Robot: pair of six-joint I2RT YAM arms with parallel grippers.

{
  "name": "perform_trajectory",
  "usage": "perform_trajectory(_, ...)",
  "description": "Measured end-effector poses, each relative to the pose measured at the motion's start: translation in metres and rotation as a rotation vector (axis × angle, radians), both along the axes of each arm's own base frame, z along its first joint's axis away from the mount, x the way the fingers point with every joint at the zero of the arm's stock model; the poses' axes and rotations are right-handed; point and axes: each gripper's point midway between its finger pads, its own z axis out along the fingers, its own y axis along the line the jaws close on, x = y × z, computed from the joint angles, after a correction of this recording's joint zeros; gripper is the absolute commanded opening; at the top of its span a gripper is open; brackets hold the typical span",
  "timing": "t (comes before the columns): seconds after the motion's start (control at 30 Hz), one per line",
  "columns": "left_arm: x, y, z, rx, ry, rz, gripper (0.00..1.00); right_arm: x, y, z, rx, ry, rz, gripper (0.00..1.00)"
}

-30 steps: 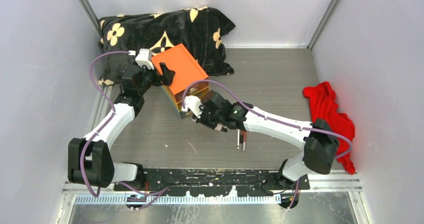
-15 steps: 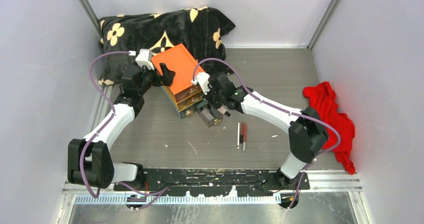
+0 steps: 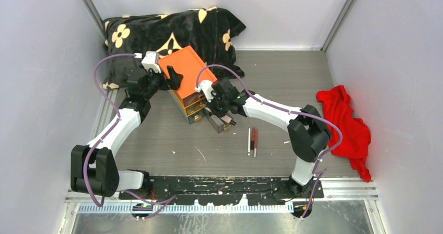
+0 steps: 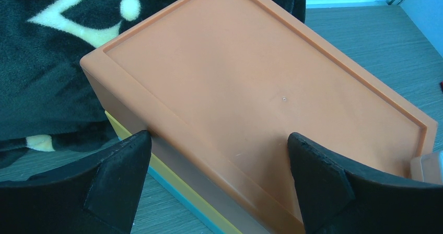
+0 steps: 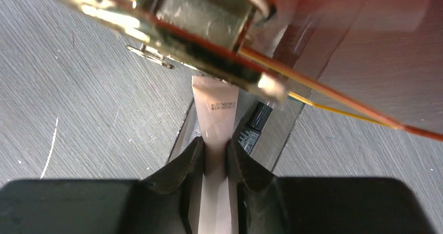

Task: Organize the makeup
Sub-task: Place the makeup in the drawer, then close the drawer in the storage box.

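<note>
A pinkish tube (image 5: 215,111) is pinched between the fingers of my right gripper (image 5: 214,149), which is shut on it. Its crimped end points under the drawer front above. It lies over a pulled-out clear drawer (image 5: 292,124), beside a black tube (image 5: 255,125). In the top view my right gripper (image 3: 222,108) sits at the open drawers (image 3: 219,123) of the orange box (image 3: 187,71). Three thin pencils (image 3: 252,141) lie on the table to the right. My left gripper (image 4: 219,161) stands open astride the box's lid (image 4: 251,82). Its left finger is against the lid's edge.
A black flowered blanket (image 3: 172,30) lies behind the box against the back wall. A red cloth (image 3: 347,127) lies bunched at the right wall. Grey walls close the table on three sides.
My right arm has moved down from in front of the drawers and swung back over them, its elbow folding leftward. The lowest drawer now shows pulled out. The left arm has stayed put.
</note>
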Motion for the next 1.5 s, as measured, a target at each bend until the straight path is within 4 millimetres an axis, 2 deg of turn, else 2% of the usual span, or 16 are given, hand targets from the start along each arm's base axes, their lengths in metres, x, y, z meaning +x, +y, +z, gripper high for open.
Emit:
perform_trajectory(0.17, 0.000, 0.000, 0.000, 0.000, 0.000, 0.000, 1.00, 0.004, 0.004, -0.002, 0.006, 0.005, -0.011, 0.48)
perform_trajectory(0.33, 0.000, 0.000, 0.000, 0.001, 0.000, 0.000, 1.00, 0.007, 0.002, -0.001, -0.002, -0.008, -0.025, 0.59)
perform_trajectory(0.63, 0.000, 0.000, 0.000, 0.001, 0.000, 0.000, 1.00, 0.011, -0.002, 0.004, -0.003, -0.037, -0.047, 0.62)
perform_trajectory(0.8, 0.000, 0.000, 0.000, 0.001, 0.000, 0.001, 1.00, 0.009, -0.008, 0.029, 0.029, -0.083, -0.062, 0.62)
perform_trajectory(0.93, 0.000, 0.000, 0.000, 0.001, 0.000, 0.001, 1.00, 0.006, -0.016, 0.054, 0.064, -0.131, -0.085, 0.60)
perform_trajectory(1.03, 0.000, 0.000, 0.000, 0.001, 0.000, 0.001, 1.00, -0.002, -0.027, 0.055, 0.067, -0.134, -0.103, 0.56)
perform_trajectory(1.23, 0.000, 0.000, 0.000, 0.001, 0.000, 0.001, 1.00, -0.029, -0.058, 0.024, 0.016, -0.079, -0.142, 0.22)
perform_trajectory(1.37, 0.000, 0.000, 0.000, 0.002, 0.001, 0.001, 1.00, -0.051, -0.077, 0.005, 0.008, -0.038, -0.162, 0.17)
perform_trajectory(1.5, 0.000, 0.000, 0.000, 0.004, 0.000, 0.000, 1.00, -0.067, -0.083, -0.003, 0.057, -0.018, -0.163, 0.17)
